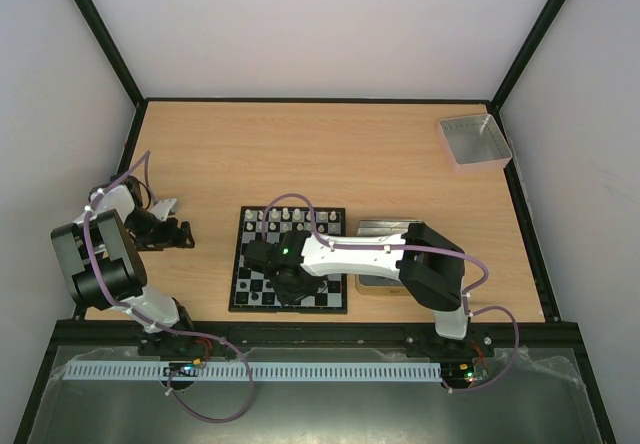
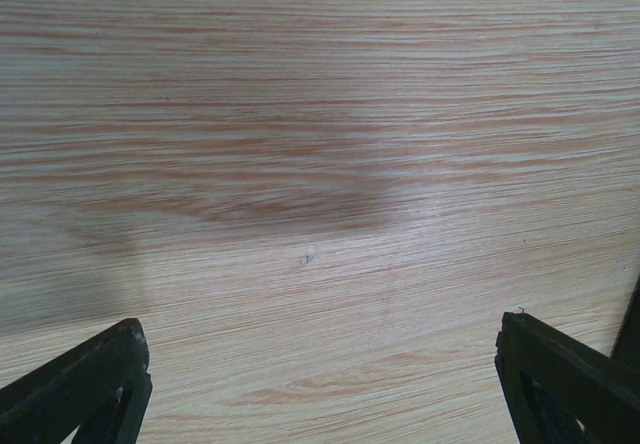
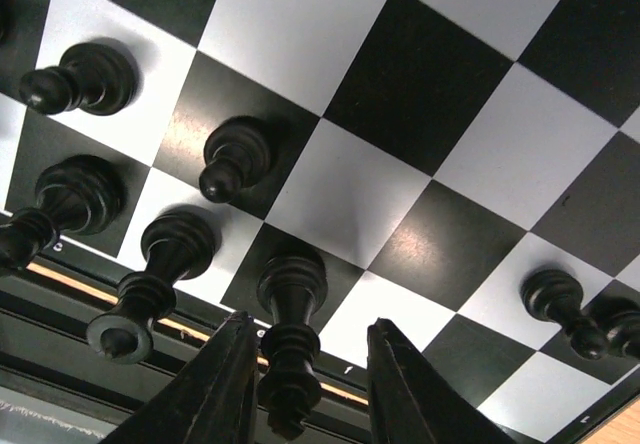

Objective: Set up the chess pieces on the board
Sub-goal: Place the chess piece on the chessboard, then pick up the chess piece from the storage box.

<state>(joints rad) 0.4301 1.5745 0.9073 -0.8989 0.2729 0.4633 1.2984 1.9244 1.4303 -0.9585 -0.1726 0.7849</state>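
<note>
The board (image 1: 258,289) lies at the table's middle near edge, with white chess pieces (image 1: 290,214) along its far rows. My right gripper (image 1: 283,282) hovers over the near rows. In the right wrist view its jaws (image 3: 312,324) are open around a tall black piece (image 3: 290,334) that stands upright on a dark square of the board (image 3: 370,194). The piece sits close to the left finger, with a gap to the right finger. Other black pieces (image 3: 232,159) stand around it. My left gripper (image 1: 178,219) rests left of the board, open (image 2: 325,364) over bare wood with nothing between its fingers.
A shallow metal tin (image 1: 385,230) lies right of the board, partly under the right arm. A grey square tray (image 1: 474,141) sits at the far right corner. Black frame rails border the wooden table (image 1: 330,154).
</note>
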